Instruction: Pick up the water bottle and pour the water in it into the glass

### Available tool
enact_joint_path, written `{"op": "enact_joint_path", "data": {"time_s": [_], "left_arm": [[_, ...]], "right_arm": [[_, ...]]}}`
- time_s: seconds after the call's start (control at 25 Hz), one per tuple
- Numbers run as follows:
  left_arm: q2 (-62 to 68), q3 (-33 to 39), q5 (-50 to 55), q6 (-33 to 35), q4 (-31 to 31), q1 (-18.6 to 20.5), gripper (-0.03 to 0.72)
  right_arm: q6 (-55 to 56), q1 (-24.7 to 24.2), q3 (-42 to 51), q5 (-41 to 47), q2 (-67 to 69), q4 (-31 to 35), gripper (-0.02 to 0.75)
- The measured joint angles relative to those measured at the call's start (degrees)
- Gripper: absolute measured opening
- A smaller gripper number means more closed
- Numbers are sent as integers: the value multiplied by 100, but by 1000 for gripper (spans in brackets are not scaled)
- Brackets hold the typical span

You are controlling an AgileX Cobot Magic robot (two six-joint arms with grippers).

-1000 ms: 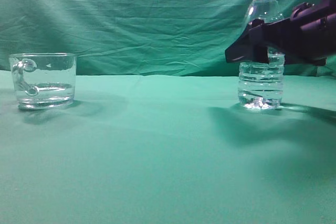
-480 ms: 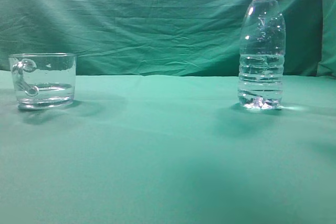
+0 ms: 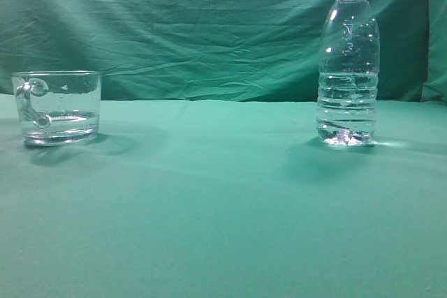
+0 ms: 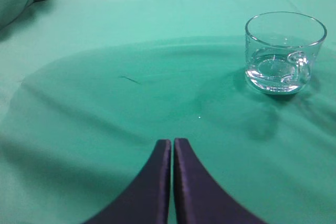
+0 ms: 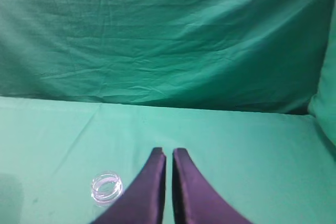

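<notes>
The water bottle (image 3: 348, 68) stands upright and capless at the right of the green cloth in the exterior view, with clear water (image 3: 346, 120) in its lower part. Its open neck shows from above in the right wrist view (image 5: 106, 187), low and left of my right gripper (image 5: 169, 151). That gripper is shut, empty and above the bottle. The glass (image 3: 59, 106) stands at the left, handle toward the camera, with a little water in the bottom. In the left wrist view the glass (image 4: 283, 51) is far right of my left gripper (image 4: 172, 141), which is shut and empty. Neither gripper shows in the exterior view.
A green cloth (image 3: 223, 207) covers the table and hangs as a creased backdrop (image 3: 209, 26) behind it. A fold of the cloth rises at the far right edge (image 5: 325, 108) in the right wrist view.
One second ago my right gripper was around the bottle's middle in the exterior view. It has since left that view. The bottle and the glass have not moved.
</notes>
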Motion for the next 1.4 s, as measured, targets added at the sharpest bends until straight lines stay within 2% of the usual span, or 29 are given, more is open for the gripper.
{"op": "enact_joint_path", "data": {"time_s": [0.16,0.36,0.52,0.6,0.72,1.04,1.2,1.4], "left_arm": [[0,0,0,0,0,0,0],[0,0,0,0,0,0,0],[0,0,0,0,0,0,0],[0,0,0,0,0,0,0],[0,0,0,0,0,0,0],[0,0,0,0,0,0,0],[0,0,0,0,0,0,0],[0,0,0,0,0,0,0]], "right_arm": [[293,0,0,685,-694,140,0],[179,0,0,1903,-1624,988,0],[121,0,0,3067,-2373,1198,0],[84,0,0,3344,-2627,1296,0],[-268,0,0,3530,-2839,1473,0],[-2658,11,206,3629,-3076,2639,0],[-3621,-131,951,3356,-3530,3037,0],[-3804,-678,2051,2731,-4335,3133,0]]}}
